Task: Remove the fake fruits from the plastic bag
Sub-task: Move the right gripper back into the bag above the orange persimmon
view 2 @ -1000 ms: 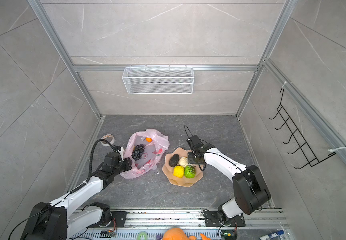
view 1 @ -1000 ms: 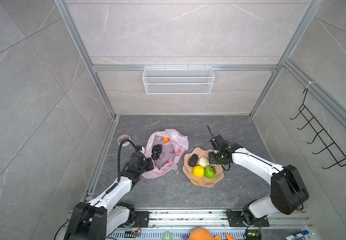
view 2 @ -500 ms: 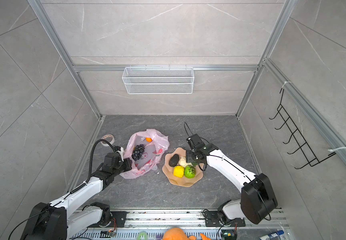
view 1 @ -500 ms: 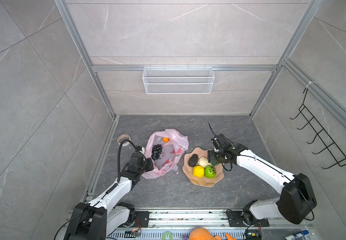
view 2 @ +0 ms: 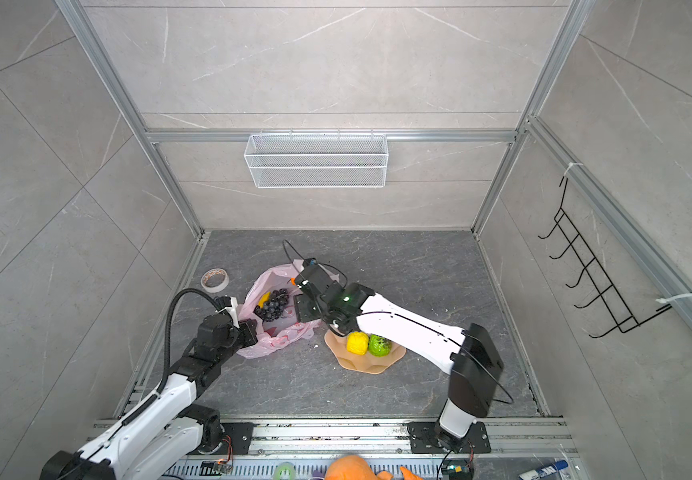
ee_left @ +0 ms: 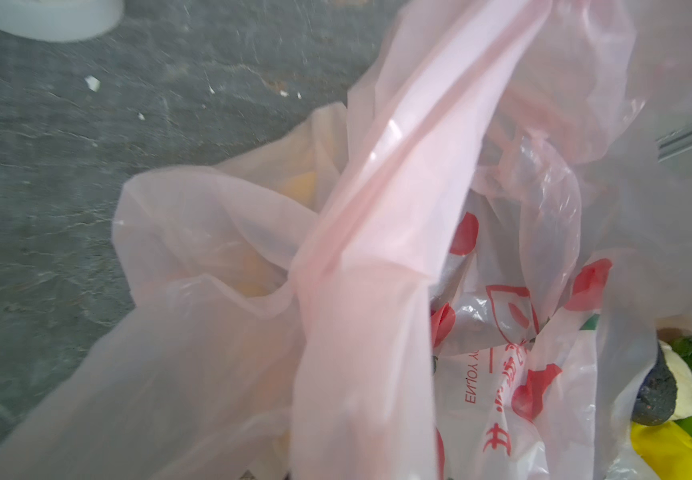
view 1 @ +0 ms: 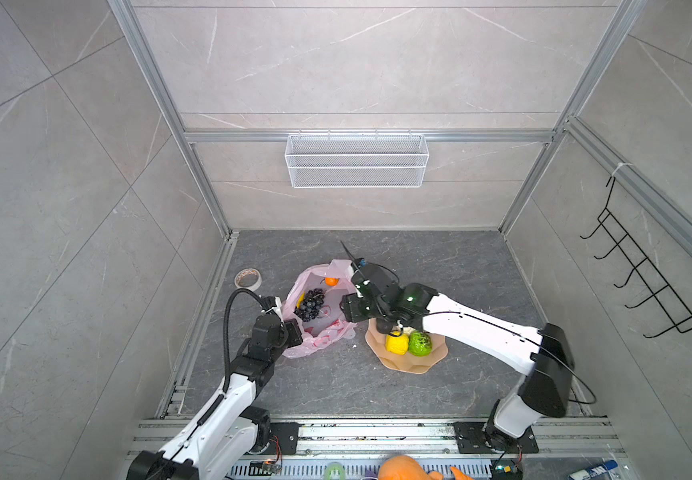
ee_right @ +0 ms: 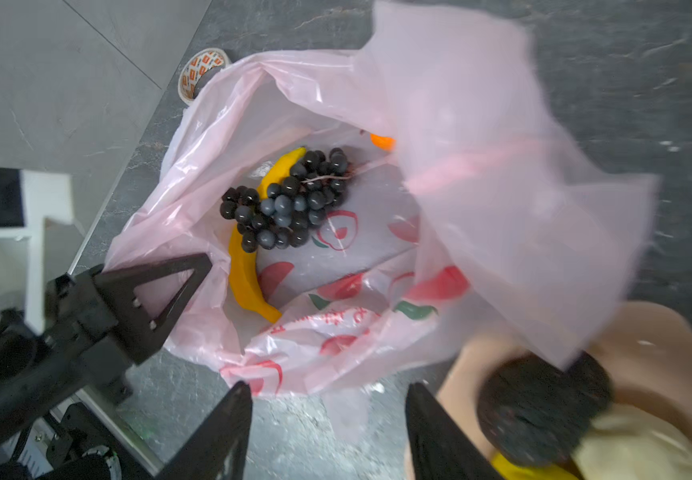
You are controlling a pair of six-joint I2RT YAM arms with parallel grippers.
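The pink plastic bag (view 1: 323, 332) lies open on the floor. My left gripper (view 1: 296, 332) is shut on its near rim, and in the left wrist view bag film (ee_left: 377, 249) hides the jaws. Inside lie a black grape bunch (ee_right: 290, 199), a yellow banana (ee_right: 248, 274) and a small orange piece (ee_right: 383, 142). My right gripper (ee_right: 329, 390) is open and empty, hovering over the bag's plate-side edge (view 1: 346, 309). The peach plate (view 1: 415, 363) holds a lemon (view 1: 396, 343), a bumpy green fruit (view 1: 420, 343), a dark avocado (ee_right: 543, 407) and a cream piece (ee_right: 635, 444).
A tape roll (view 1: 247, 279) lies by the left wall rail behind the bag. A white wire basket (view 1: 356, 160) hangs on the back wall and a black hook rack (view 1: 643, 282) on the right wall. An orange plush toy (view 1: 410, 469) sits at the front edge.
My right gripper has swung left from above the plate to the bag's mouth. The left gripper has stayed shut on the bag's rim.
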